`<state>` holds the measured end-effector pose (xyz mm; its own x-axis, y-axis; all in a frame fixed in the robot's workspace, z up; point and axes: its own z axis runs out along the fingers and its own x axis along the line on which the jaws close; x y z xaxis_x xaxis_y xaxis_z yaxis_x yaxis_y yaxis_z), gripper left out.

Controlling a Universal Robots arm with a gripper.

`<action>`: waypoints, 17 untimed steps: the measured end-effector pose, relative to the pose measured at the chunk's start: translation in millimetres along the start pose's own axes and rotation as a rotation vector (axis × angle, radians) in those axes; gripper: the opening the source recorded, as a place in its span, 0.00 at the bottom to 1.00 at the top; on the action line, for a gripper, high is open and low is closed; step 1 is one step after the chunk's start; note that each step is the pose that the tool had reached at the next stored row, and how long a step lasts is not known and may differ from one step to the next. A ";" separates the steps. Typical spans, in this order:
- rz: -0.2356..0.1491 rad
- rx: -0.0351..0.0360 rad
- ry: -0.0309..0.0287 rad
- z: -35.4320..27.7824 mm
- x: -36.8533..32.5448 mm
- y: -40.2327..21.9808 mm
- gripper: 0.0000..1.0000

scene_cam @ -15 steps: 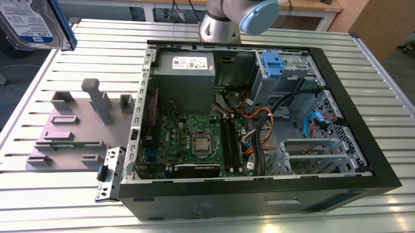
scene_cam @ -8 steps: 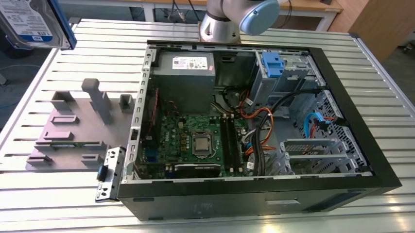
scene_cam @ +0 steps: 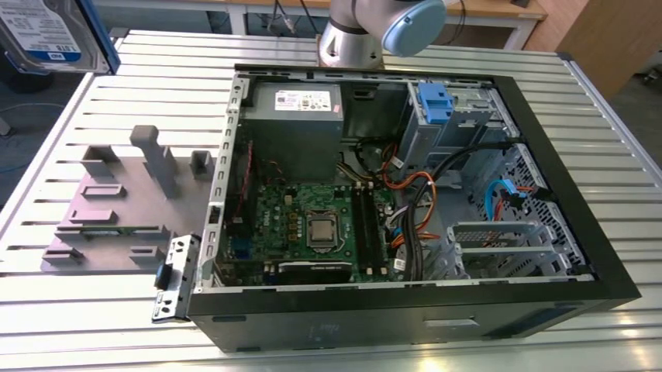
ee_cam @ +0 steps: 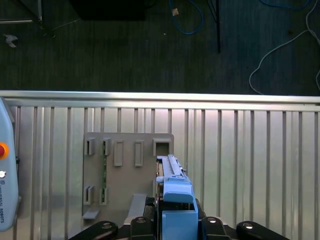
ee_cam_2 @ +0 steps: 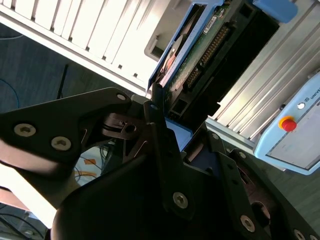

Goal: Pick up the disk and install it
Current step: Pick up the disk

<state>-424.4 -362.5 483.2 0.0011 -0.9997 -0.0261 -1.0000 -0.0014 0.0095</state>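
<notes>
1 disk (scene_cam: pixel 42 32) is all we hold: our claw (ee_cam: pixel 177 212) clamps its blue-framed edge, above the slatted counter (scene_cam: pixel 155 85), well apart from the open computer case (scene_cam: pixel 342 329).

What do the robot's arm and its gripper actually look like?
The arm is a smooth silver-grey tube with a rounded light-blue cap at its joint. The gripper is matte black, built of flat angular links pinned with silver screws.

The case (scene_cam: pixel 610 263) stood open on top. Cables (scene_cam: pixel 414 186) crossed beside the drive cage (scene_cam: pixel 476 116), and the power supply (scene_cam: pixel 294 116) stood near it. Above the fixture (ee_cam: pixel 125 185), the gripper (ee_cam: pixel 177 217) held the disk (ee_cam: pixel 176 192) unobstructed.
</notes>
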 end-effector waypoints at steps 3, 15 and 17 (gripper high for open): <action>0.000 0.0000 0.0000 -0.6 0.0 0.0 0.37; 0.000 0.0001 0.0000 -2.8 -0.1 0.0 0.37; 0.000 0.0001 0.0000 -3.3 -0.1 0.0 0.37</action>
<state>-424.4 -362.5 486.5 0.0011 -0.9997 -0.0261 -1.0000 -0.0013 0.0094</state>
